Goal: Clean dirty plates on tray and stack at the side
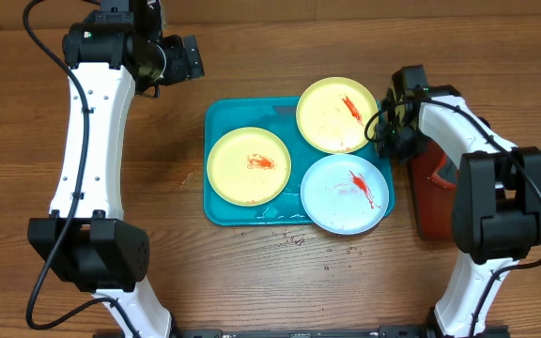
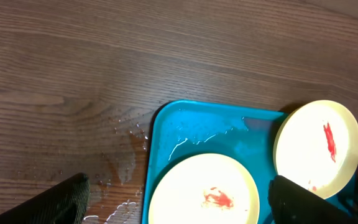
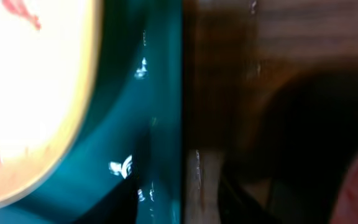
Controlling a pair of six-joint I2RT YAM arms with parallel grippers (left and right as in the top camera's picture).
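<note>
Hard against the right wrist lens: rim of far yellow plate (image 3: 36, 93), with wet turquoise tray (image 3: 142, 124) wall just beside it. Moving at that plate's right edge, right gripper (image 1: 381, 131), claw opening. Hovering far-left over bare wood (image 1: 172, 113), left gripper (image 1: 192, 58), fingers (image 2: 67, 202) spread wide, holding nothing. Unwashed on tray: near-left yellow plate (image 1: 248, 165) and near-right white plate (image 1: 346, 192), all three streaked red. Likely step: letting go of the tray's right edge. Called for next: right gripper over to the sponge in the red tray.

A wet turquoise tray (image 1: 228, 117) lies flat, carrying three sauce-smeared plates: a pale yellow plate (image 1: 248, 165) at its left, a second yellow plate (image 1: 336, 115) overhanging the far right corner, and a white plate (image 1: 346, 192) overhanging the near right corner.
</note>
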